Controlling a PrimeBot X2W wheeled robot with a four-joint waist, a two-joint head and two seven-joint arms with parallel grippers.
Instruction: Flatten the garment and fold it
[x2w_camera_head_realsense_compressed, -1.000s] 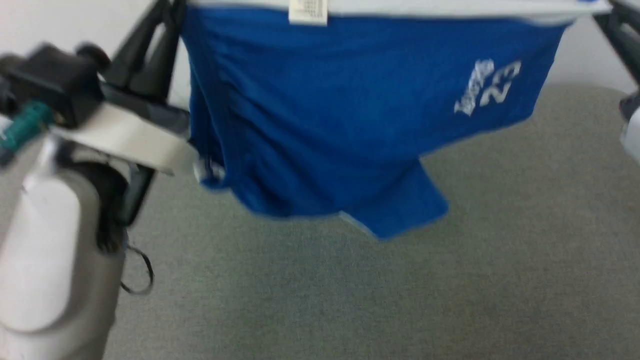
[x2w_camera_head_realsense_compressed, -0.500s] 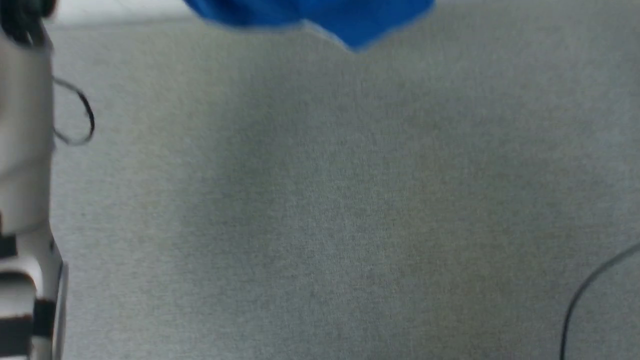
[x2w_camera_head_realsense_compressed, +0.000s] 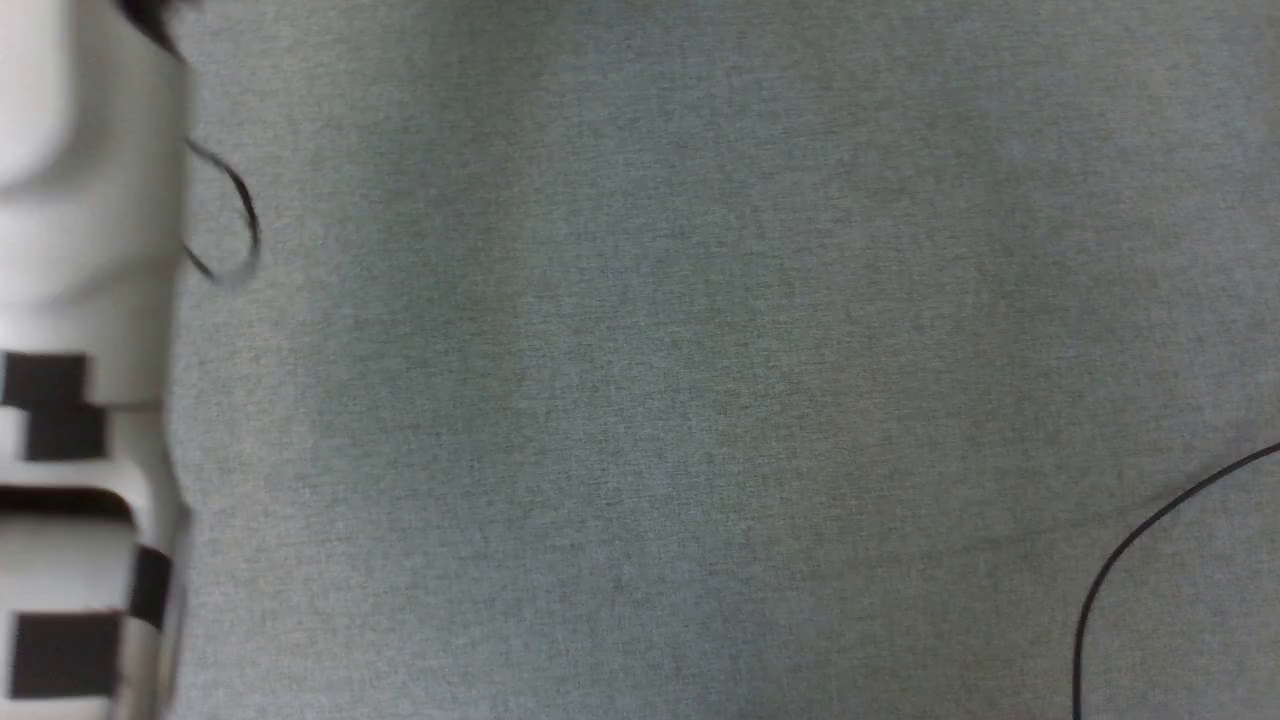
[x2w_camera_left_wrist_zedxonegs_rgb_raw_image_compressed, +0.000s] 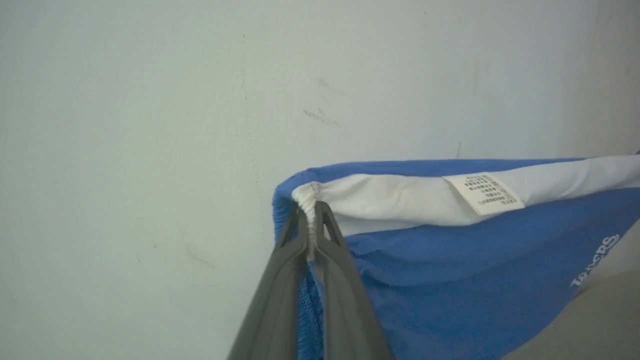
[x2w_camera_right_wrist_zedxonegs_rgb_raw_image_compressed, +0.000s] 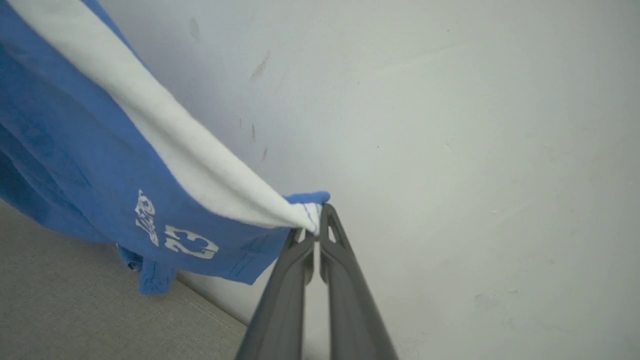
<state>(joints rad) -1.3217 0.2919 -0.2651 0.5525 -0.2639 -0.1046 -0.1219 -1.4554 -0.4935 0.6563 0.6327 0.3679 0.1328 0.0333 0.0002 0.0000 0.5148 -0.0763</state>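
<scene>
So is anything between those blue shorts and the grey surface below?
Nothing visible does. The left gripper and right gripper hold the shorts above the grey surface; a thin black cable shows at the right.

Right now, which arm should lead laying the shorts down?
Right, marginally: the right gripper pinches a corner of the shorts with more grey surface visible beneath; the left gripper grips equally.

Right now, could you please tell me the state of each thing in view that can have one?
left hand, shut on one top corner of the garment.
right hand, shut on the opposite top corner.
garment, lifted, stretched between both hands, hanging, not yet flattened or folded.
tag, lying flat against the garment, printed side showing.
</scene>
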